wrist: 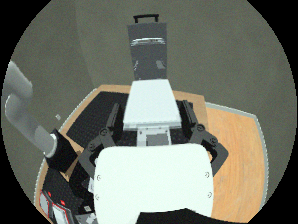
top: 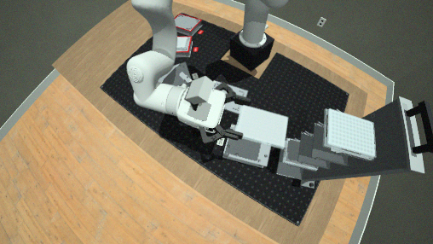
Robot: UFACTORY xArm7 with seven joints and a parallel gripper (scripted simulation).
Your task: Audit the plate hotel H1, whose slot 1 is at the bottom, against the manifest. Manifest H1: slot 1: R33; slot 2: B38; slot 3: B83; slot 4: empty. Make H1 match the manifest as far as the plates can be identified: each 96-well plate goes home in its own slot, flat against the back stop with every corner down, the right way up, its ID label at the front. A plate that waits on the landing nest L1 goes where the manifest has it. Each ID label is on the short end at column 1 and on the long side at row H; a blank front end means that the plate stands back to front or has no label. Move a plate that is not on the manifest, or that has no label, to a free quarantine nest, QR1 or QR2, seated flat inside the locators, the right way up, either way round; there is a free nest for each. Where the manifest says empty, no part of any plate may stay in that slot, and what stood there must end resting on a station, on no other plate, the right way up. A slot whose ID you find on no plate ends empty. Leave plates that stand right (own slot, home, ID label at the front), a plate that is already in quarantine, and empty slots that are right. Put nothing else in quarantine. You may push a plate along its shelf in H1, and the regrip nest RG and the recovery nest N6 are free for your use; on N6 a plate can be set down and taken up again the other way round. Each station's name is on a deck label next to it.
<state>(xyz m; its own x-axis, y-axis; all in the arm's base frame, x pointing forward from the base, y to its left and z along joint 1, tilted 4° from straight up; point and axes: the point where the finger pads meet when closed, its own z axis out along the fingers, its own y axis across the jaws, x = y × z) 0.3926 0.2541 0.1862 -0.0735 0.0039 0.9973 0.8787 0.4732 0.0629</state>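
Observation:
My gripper (top: pixel 239 117) is shut on the near short end of a white plate (top: pixel 261 126) and holds it level in the air, long axis pointing toward the hotel H1 (top: pixel 328 149). The plate's upper face looks smooth, with no wells showing. In the wrist view the plate (wrist: pixel 153 104) sticks out ahead between my fingers, and a small label patch sits on its near end. The hotel (wrist: pixel 149 50) stands straight ahead. A plate with its wells showing (top: pixel 350 133) lies on the hotel's top level. The lower shelves step out toward me, and what they hold is unclear.
A grey nest (top: pixel 247 152) lies just below the held plate. Two red-rimmed quarantine nests (top: pixel 187 22) (top: pixel 183 44) sit at the far back left, each with a pale plate-like top. The arm's black base (top: pixel 251 49) stands behind. The hotel's ramp and handle (top: pixel 419 128) are at the right.

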